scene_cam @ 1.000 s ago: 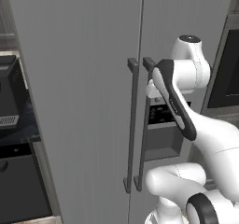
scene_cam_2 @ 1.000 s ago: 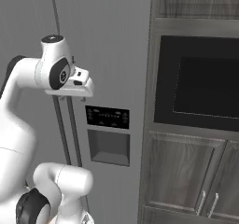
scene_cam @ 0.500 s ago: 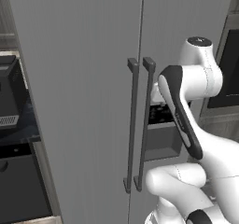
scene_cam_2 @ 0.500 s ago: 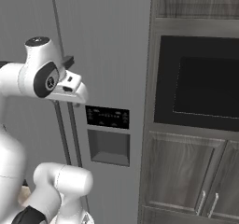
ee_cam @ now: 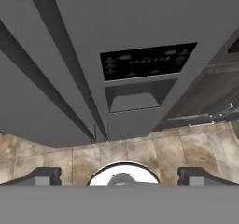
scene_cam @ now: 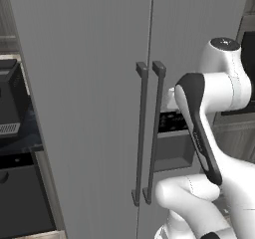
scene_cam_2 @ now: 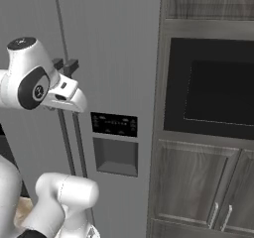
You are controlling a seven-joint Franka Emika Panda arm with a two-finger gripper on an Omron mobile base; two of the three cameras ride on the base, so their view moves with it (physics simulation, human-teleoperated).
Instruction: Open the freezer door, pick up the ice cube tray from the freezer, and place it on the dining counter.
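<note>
Freezer door [scene_cam: 199, 59] shut, dispenser niche [scene_cam_2: 115, 155] facing out — tray presumably behind it, unseen. Gripper [ee_cam: 119, 175] spread wide, empty, drawing back from the door — bar handles off to the left.

- Left base view: sits behind the arm on its left, faces forward, close to the fridge; freezer door [scene_cam: 199, 44] on the right, plain door [scene_cam: 84, 83] on the left.
- Right base view: behind the arm on its right, faces forward, same freezer door [scene_cam_2: 119, 43] with its dispenser niche [scene_cam_2: 115, 155], wall oven [scene_cam_2: 213, 90] beside it.
- Hand view: looks along the tool [ee_cam: 119, 176] and down the freezer door [ee_cam: 140, 22] to the floor [ee_cam: 163, 150], near.
- All three share the door handles and dispenser niche.
</note>
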